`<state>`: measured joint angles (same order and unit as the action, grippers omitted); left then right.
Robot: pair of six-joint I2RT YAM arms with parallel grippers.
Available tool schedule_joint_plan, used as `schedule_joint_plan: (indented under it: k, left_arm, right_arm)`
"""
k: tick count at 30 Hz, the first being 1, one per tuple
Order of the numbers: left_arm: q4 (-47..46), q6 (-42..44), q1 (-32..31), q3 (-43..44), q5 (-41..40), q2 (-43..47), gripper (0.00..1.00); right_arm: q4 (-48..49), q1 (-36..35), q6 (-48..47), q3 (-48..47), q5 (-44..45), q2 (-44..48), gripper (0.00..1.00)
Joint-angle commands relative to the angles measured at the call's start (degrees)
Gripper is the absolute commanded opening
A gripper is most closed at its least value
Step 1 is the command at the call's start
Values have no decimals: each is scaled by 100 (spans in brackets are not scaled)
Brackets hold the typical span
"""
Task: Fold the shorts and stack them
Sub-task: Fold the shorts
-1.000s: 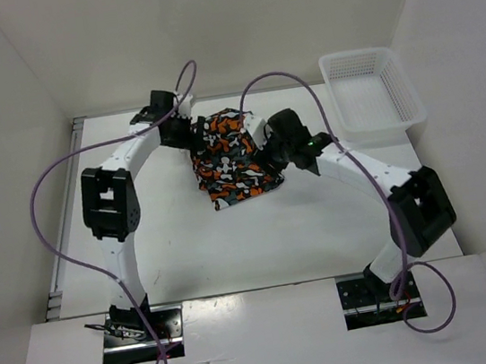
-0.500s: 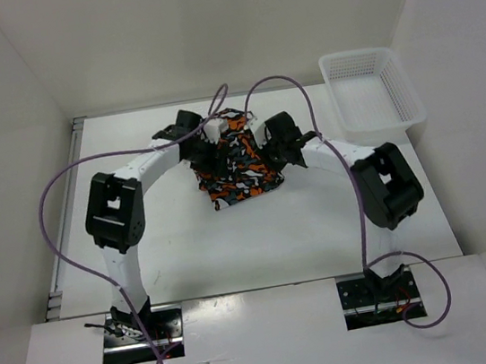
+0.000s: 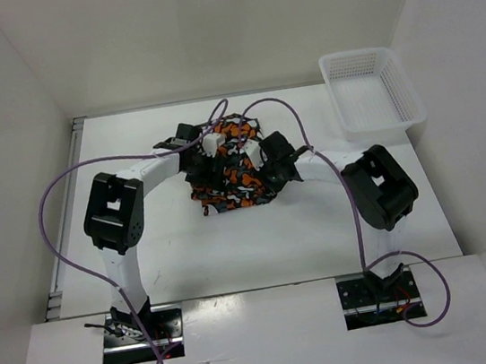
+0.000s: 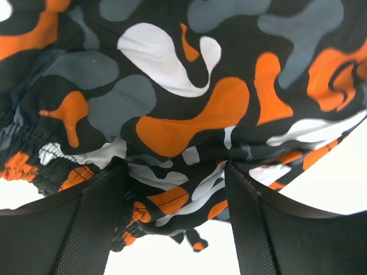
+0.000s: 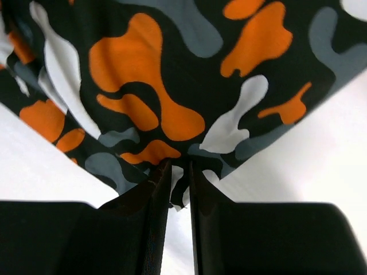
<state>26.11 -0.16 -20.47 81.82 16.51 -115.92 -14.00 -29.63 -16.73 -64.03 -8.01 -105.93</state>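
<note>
Fold only begun, nothing stacked: the shorts (image 3: 228, 170) lay rumpled mid-bench (image 3: 322, 225), left pincer (image 4: 175, 172) open wide over a thick bunch, right pincer (image 5: 179, 172) pinching a thin edge; folding flat and stacking not yet done.

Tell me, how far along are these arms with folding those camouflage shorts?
Partway, it seems. Done: the orange, black, white and grey camouflage cloth shorts sit bunched into a compact bundle. In hand: the left claw is open over the fabric and the right claw pinches a gather of it. To do: the bundle looks rumpled, so a tidy fold and the stacking remain.
</note>
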Motion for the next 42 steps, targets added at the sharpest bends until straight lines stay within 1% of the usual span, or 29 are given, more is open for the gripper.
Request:
schedule_joint_plan:
  k: [1, 6, 9, 11, 13, 15, 16, 18, 19, 20, 22, 23, 25, 29, 32, 35, 37, 38, 40, 41, 42]
  left_arm:
    - [553, 16, -10, -421, -184, 42, 76]
    - [720, 16, -10, -799, -105, 333, 78]
    - [843, 16, -10, -1062, 115, 587, 78]
    - [843, 16, -10, -1177, 115, 719, 79]
    - [791, 16, -10, -1230, 54, 772, 79]
    - [738, 16, -10, -1230, -17, 772, 79]
    - [738, 16, -10, -1169, -77, 772, 79]
    - [686, 16, -10, -1099, -130, 720, 79]
    - [685, 16, -10, -1098, -183, 720, 79]
    - [685, 16, -10, -1029, -253, 720, 79]
    - [685, 16, -10, -1028, -323, 789, 79]
    - [685, 16, -10, -976, -376, 790, 79]
    - [685, 16, -10, -975, -377, 912, 79]
    - [808, 16, -10, -922, -377, 1063, 79]
    - [861, 16, -10, -922, -316, 1290, 79]
    - [922, 16, -10, -984, -202, 1344, 79]
    - [922, 16, -10, -984, -201, 1344, 79]
    - [922, 16, -10, -984, -262, 1344, 79]
    - [984, 16, -10, -1036, -411, 1282, 79]
    - [984, 16, -10, -1037, -490, 1282, 79]
    - [1036, 16, -10, -1098, -543, 1282, 79]
  right_arm:
    - [-191, -201, 266, 180, -314, 300, 24]
    - [-349, -254, 425, 654, -456, 731, 24]
    - [-463, -254, 373, 760, -237, 951, 24]
    - [-463, -254, 197, 559, -140, 1039, 24]
    - [-385, -97, 197, 252, -69, 1092, 24]
    - [-130, 18, 197, -371, 106, 926, 23]
    - [10, 18, 197, -808, 107, 716, 22]
    - [11, 18, 197, -1241, 28, 426, 22]
    - [11, 18, 197, -1679, -42, 259, 22]
    - [11, 18, 275, -1874, -43, -74, 20]
    - [64, 18, 389, -2304, -95, -392, 20]
    - [125, 18, 494, -2403, -95, -672, 20]
    - [205, 18, 574, -2588, -16, -928, 19]
    - [529, 71, 916, -2807, 431, -1412, 14]
    - [740, 141, 1294, -3263, 801, -1825, 13]
    - [741, 141, 1357, -3563, 810, -2264, 13]
    - [688, 141, 1593, -3809, 810, -2572, 13]
    - [688, 141, 1681, -3923, 1010, -2660, 13]
    - [618, 141, 1857, -3994, 1143, -2862, 13]
    - [478, 141, 1927, -4238, 1379, -2967, 13]
    - [138, 141, 2076, -4432, 1546, -3116, 13]
